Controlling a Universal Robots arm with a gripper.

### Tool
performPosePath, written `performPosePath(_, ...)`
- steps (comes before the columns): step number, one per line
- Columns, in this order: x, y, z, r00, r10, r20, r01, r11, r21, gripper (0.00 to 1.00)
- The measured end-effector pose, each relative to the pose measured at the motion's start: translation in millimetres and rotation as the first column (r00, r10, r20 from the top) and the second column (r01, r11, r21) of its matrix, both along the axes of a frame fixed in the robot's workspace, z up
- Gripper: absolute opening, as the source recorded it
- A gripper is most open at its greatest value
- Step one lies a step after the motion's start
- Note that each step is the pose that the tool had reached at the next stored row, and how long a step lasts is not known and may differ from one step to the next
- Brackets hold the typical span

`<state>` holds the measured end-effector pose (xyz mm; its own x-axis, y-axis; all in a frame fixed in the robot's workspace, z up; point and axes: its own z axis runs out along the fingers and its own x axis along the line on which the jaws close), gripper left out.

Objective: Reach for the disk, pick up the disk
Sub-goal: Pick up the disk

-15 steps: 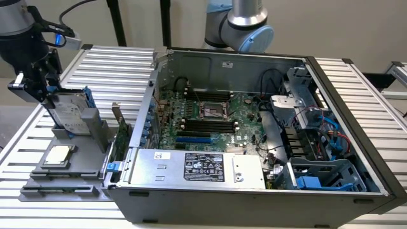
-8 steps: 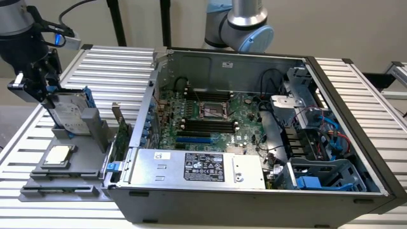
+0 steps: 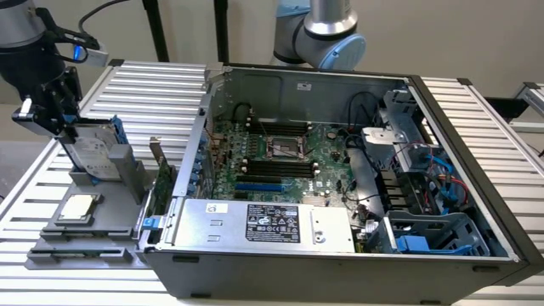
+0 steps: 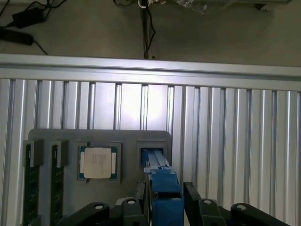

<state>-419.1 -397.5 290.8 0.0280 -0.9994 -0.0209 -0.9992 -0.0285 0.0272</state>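
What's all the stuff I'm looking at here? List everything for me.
disk: one, silver-grey with a blue bracket, standing upright in the holder
processor chip: one, silvery, flat in the holder beside the disk
memory sticks: two, green, in the holder's slots
holder: one, grey, on the table at the exterior view's left of the case
computer case: one, dark grey, open, mid-table
motherboard: one, green, inside the case
power supply: one, silver with a black label, inside the case
table: one, ribbed aluminium
robot arm: one, silver and blue, behind the case
gripper: one, black, astride the disk's top
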Motion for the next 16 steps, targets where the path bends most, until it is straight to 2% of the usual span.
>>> performPosePath(5, 0.0, 0.0, 0.0, 1.0000, 0.000, 0.0003, 0.000, 1.0000, -0.0001, 0.43)
performPosePath(6, 0.0, 0.0, 0.0, 1.0000, 0.000, 0.0003, 0.000, 1.0000, -0.0001, 0.36)
performPosePath(16, -0.1, -1.4, 0.0, 1.0000, 0.000, 0.0003, 0.000, 1.0000, 0.0001, 0.33)
